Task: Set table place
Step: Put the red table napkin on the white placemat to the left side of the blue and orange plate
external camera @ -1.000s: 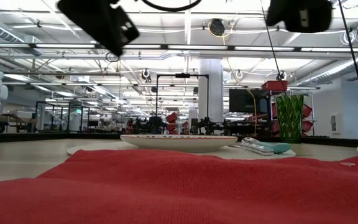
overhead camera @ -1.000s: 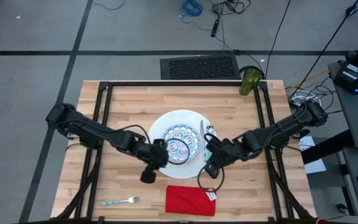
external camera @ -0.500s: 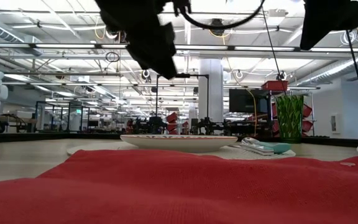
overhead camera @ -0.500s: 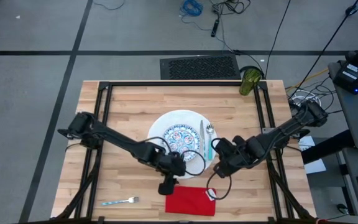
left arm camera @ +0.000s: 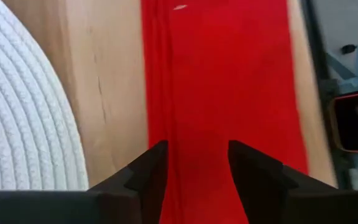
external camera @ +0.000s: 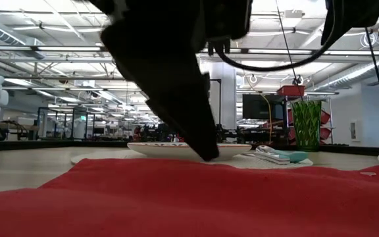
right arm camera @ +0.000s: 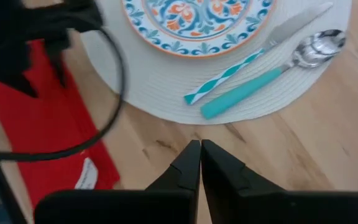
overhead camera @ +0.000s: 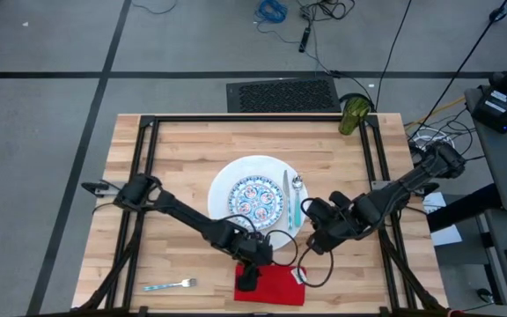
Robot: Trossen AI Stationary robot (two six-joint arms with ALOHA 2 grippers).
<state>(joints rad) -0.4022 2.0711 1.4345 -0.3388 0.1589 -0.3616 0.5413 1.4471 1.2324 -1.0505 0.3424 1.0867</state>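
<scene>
Left gripper (overhead camera: 248, 283) open over red napkin (overhead camera: 275, 283), right gripper (overhead camera: 314, 243) closed

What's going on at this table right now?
A place setting is partly laid. The left gripper hangs open over the red napkin at the table's near edge. The right gripper waits shut beside the white plate, which carries the patterned plate, knife and spoon. The fork lies apart.
</scene>
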